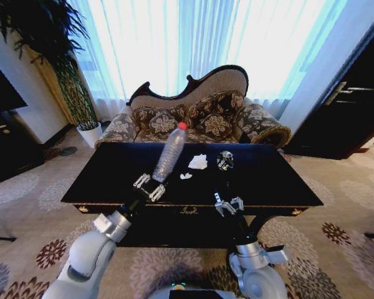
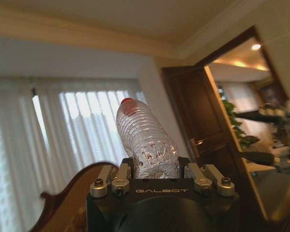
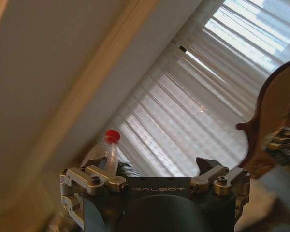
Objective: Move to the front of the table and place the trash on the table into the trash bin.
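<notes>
The left hand (image 1: 151,187) sat low and left of centre in the head view, over the near part of the surface (image 1: 112,180). Its fingers were clamped on the base of a clear plastic bottle (image 1: 169,154) with a red cap, which leaned up and to the right toward the middle of the frame. In the left wrist view the same bottle (image 2: 146,147) rose from between the fingers (image 2: 120,180) of the left hand (image 2: 157,176), its cap against bright curtains.

The right hand (image 1: 228,204) sat low and right of centre in the head view, at the near edge of the glossy black surface, with its fingers spread apart and nothing between them. In the right wrist view, the right hand (image 3: 154,176) stood apart in the same way, with the bottle (image 3: 102,153) beyond its one side.

The trash lay near the centre of the head view: a crumpled white paper (image 1: 198,162), a smaller white scrap (image 1: 186,176) just below and left of it, and a shiny silver-black piece (image 1: 224,161) just to the right.

A patterned sofa (image 1: 199,118) filled the upper middle behind the surface, with a potted plant (image 1: 81,93) at upper left.
</notes>
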### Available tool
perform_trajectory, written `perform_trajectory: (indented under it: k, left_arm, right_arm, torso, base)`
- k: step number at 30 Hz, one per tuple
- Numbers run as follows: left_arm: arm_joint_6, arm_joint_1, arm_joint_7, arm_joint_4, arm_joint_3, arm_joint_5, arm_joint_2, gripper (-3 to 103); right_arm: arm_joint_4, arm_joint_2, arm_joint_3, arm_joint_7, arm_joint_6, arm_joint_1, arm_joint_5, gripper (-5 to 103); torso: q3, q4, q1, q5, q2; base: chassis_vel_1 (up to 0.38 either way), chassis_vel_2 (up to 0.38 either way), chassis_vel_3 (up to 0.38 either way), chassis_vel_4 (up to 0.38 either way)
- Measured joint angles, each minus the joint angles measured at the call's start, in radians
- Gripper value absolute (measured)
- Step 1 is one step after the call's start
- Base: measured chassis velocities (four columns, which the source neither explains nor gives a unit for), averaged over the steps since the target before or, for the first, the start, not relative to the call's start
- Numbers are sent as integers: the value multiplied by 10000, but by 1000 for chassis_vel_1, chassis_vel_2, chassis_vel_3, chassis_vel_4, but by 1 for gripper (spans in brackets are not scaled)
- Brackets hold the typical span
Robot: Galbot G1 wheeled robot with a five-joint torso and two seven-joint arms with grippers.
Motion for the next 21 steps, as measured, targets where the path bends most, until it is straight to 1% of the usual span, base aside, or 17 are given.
perform_trajectory:
  k: [1, 2, 3, 5, 6, 7, 9, 10, 11, 12, 15, 19, 21]
  left_arm:
    - [0, 0, 0, 0, 0, 0, 0, 42]
    - [-84, -1, 136, -19, -33, 36, 37, 42]
    - [-643, 51, 929, -63, -380, 459, 287, 42]
    - [-1031, 161, 1336, -27, -669, 781, 416, 42]
    - [-1031, 161, 1336, -27, -669, 781, 416, 42]
    - [-1271, 220, 1482, -15, -804, 879, 472, 42]
    - [-1494, 270, 1567, -14, -927, 933, 517, 42]
    - [-1494, 270, 1567, -14, -927, 933, 517, 42]
    - [-1656, 281, 1582, -52, -1018, 991, 533, 42]
    - [-1694, 278, 1566, -94, -1045, 1018, 539, 42]
    - [-1655, 247, 1431, -278, -1119, 1024, 648, 42]
    - [-1609, 203, 1393, -281, -1156, 1030, 838, 42]
    - [-1626, 159, 1379, -221, -1132, 1204, 981, 42]
  right_arm:
    - [0, 0, 0, 0, 0, 0, 0, 100]
    - [46, -31, -2, -121, -38, 31, 288, 100]
    - [157, -170, 12, -698, -131, 209, 1230, 100]
    - [157, -202, -4, -1073, -141, 305, 1440, 100]
    - [157, -202, -4, -1073, -141, 305, 1440, 100]
    - [157, -200, -66, -1211, -141, 336, 1479, 100]
    - [160, -163, -186, -1378, -143, 353, 1501, 100]
    - [160, -163, -186, -1378, -143, 353, 1501, 100]
    - [163, -79, -335, -1577, -146, 368, 1434, 100]
    - [150, -44, -404, -1660, -147, 379, 1331, 100]
    - [44, -2, -565, -1776, -154, 389, 1080, 100]
    - [-34, -53, -603, -1815, -161, 429, 986, 100]
    - [-41, -88, -608, -1842, -179, 460, 963, 100]
  torso:
    - [0, 0, 0, 0, 0]
    - [0, 0, 1, 0, 0]
    - [1, 0, 2, 1, -1]
    - [1, 0, 1, 2, 0]
    - [1, 0, 1, 2, 0]
    - [1, 1, 1, 1, 0]
    - [1, 1, 2, 1, 0]
    - [1, 1, 2, 1, 0]
    - [1, 0, 1, 1, 0]
    - [1, 1, 2, 0, 0]
    - [1, 0, 2, 2, -1]
    - [1, 0, 1, 2, -1]
    - [1, 1, 2, 0, -2]
  base:
    - [0, 0, 0, 0]
    - [0, 0, 0, 0]
    - [0, 0, 0, 0]
    - [0, 0, 0, 0]
    - [0, 0, 0, 0]
    - [0, 0, 0, 0]
    - [0, 0, 0, 0]
    - [0, 0, 0, 0]
    - [0, 0, 0, 0]
    - [0, 0, 0, 0]
    - [0, 0, 0, 0]
    - [0, 0, 0, 0]
    - [0, 0, 0, 0]
